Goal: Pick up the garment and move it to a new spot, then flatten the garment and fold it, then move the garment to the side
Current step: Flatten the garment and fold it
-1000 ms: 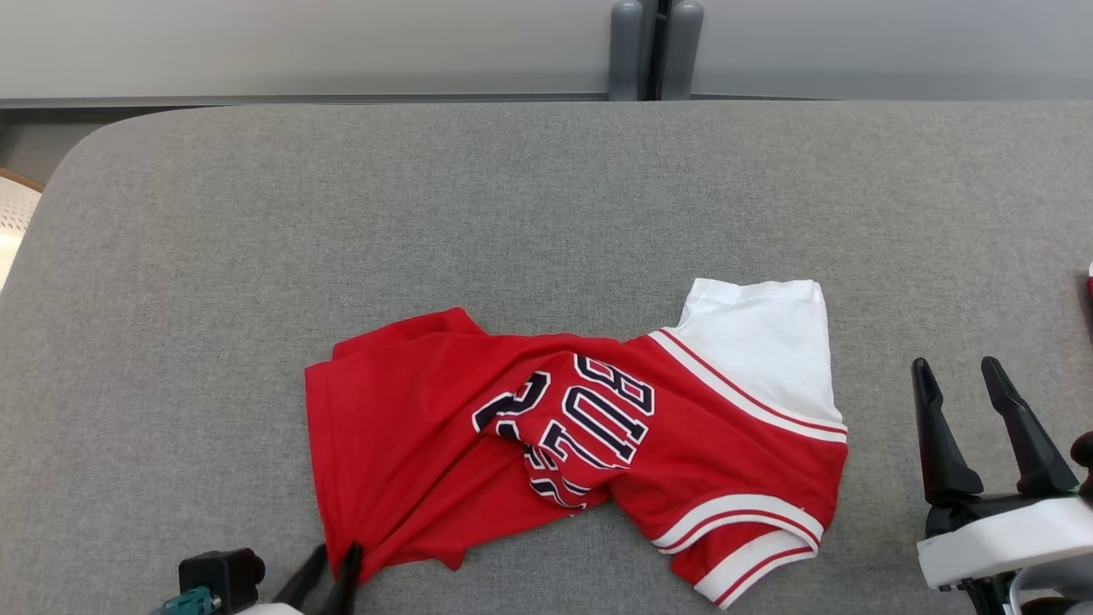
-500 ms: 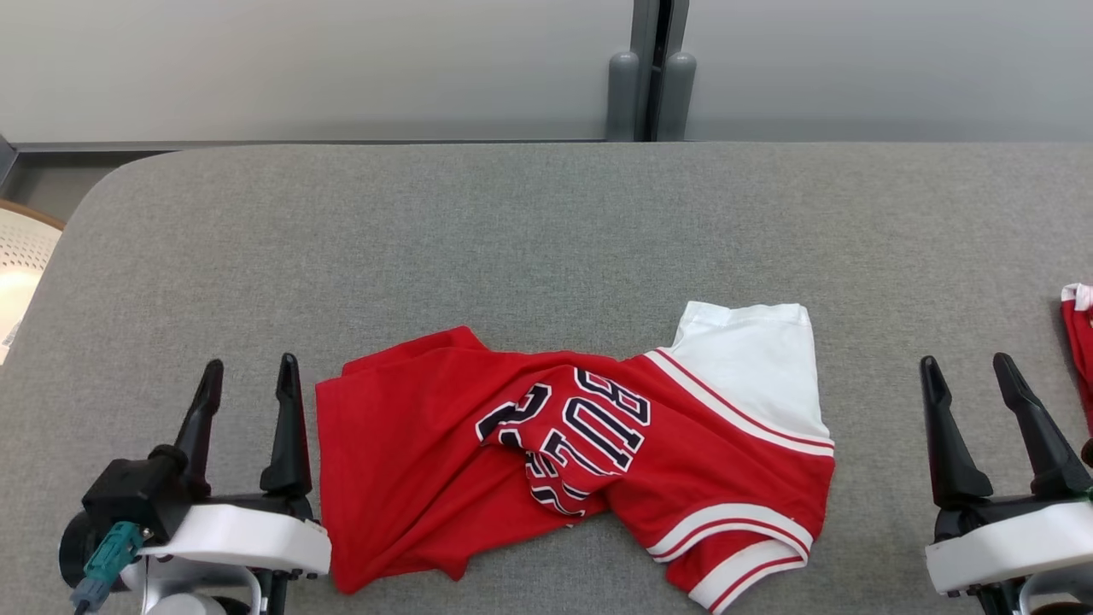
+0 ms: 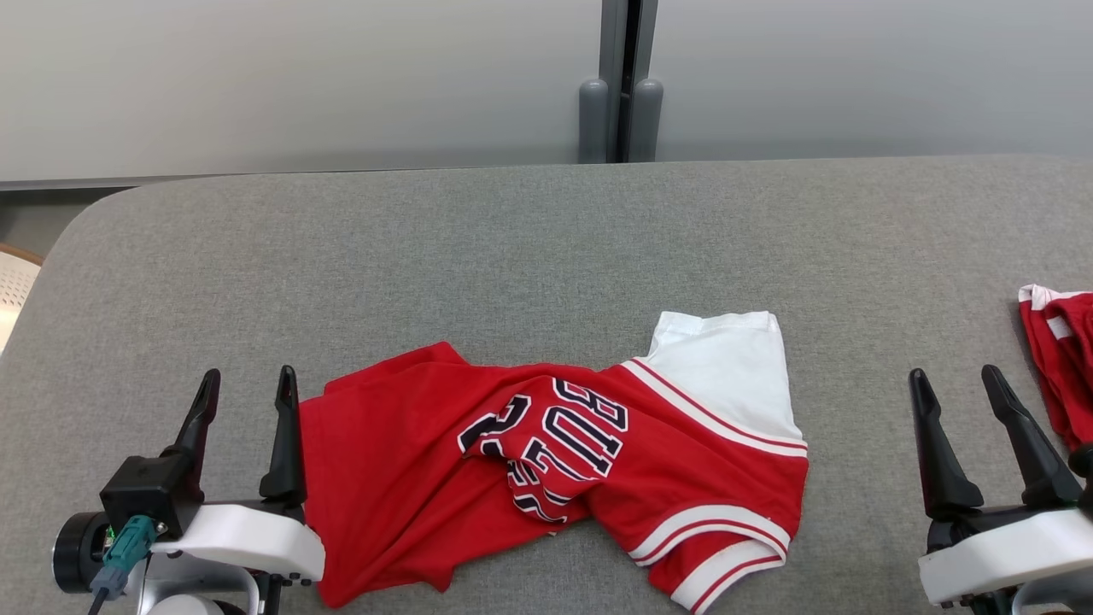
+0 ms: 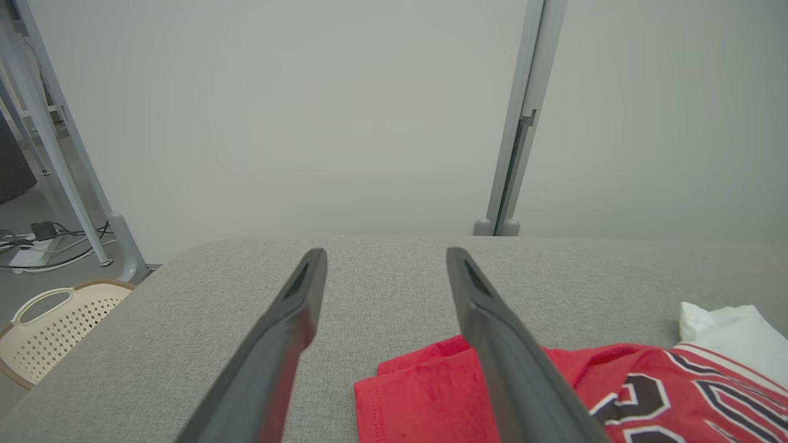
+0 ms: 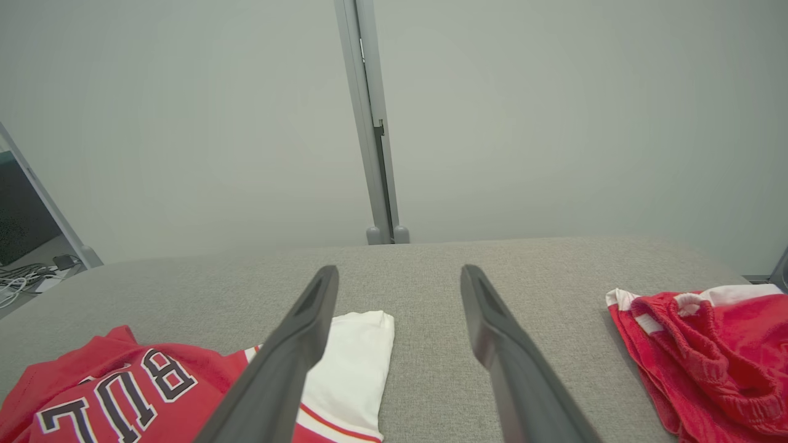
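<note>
The garment [image 3: 546, 470] is a red jersey with dark lettering, white-and-red trim and a white sleeve. It lies crumpled on the grey table [image 3: 512, 248], at the near middle. My left gripper [image 3: 248, 389] stands open just left of the jersey's left edge, holding nothing. In the left wrist view the jersey [image 4: 431, 400] lies under and right of the right finger, and the left gripper [image 4: 385, 258] stands wide. My right gripper [image 3: 952, 384] is open, well right of the jersey. The right wrist view has the right gripper [image 5: 400, 277] over bare table, the jersey [image 5: 141, 387] at lower left.
A second red garment [image 3: 1059, 359] with white trim lies bunched at the table's right edge, also in the right wrist view [image 5: 708, 351]. A cream perforated basket [image 4: 55, 326] sits on the floor off the table's left end. A grey wall post [image 3: 619, 81] stands behind the table.
My left gripper let go of the jersey's lower left edge, opened, and rose beside it. The head camera shifted, sliding the scene down and left. The jersey lies as before.
</note>
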Motion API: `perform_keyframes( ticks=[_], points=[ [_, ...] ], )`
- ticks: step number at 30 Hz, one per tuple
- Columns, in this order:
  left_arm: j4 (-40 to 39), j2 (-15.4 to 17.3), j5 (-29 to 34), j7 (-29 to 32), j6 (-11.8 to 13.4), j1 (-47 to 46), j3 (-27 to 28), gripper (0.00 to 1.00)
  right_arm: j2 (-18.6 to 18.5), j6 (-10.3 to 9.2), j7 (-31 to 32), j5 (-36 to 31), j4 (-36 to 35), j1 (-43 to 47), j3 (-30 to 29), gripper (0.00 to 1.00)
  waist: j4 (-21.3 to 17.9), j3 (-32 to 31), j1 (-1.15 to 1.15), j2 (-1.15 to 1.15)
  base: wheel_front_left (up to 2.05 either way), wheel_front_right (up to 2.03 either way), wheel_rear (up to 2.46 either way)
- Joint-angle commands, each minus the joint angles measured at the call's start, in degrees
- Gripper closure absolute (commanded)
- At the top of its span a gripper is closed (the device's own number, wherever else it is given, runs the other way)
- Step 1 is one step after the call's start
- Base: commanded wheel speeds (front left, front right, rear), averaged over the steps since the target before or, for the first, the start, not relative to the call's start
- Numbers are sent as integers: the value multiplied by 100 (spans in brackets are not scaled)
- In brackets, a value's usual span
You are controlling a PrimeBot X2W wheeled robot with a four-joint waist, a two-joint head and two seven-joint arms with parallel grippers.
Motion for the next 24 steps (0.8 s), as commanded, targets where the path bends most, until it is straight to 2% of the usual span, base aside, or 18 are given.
perform_keyframes(
  ticks=[1, 7, 10, 16, 20, 24],
  points=[
    [20, 22, -4, -6, 5, -34, 11, 0, -20, -2, 7, 34, -1, 21, -20, 0, -1, -2, 0, 0, 0, 0, 0],
    [88, 63, -35, 65, 10, -58, -5, 0, -2, -2, 23, 43, -19, 43, -13, 0, -11, -2, 0, 0, 0, 0, 0],
    [297, 88, -159, 263, -123, -205, -44, 0, -8, -2, 15, 75, -10, -4, 1, 0, -1, 63, 0, 0, 0, 0, 0],
    [1470, -19, -598, 807, -526, -599, -141, 0, -6, -2, -1, 128, 48, -143, 139, 0, -64, 270, 0, 0, 0, 0, 0],
    [2337, -210, -941, 1047, -775, -779, -153, 0, -10, -2, -49, 154, 125, -216, 193, 0, -120, 361, 0, 0, 0, 0, 0],
    [2778, -324, -1115, 1109, -936, -873, -156, 0, -8, -2, -68, 172, 174, -224, 185, 0, -133, 400, 0, 0, 0, 0, 0]
  ],
)
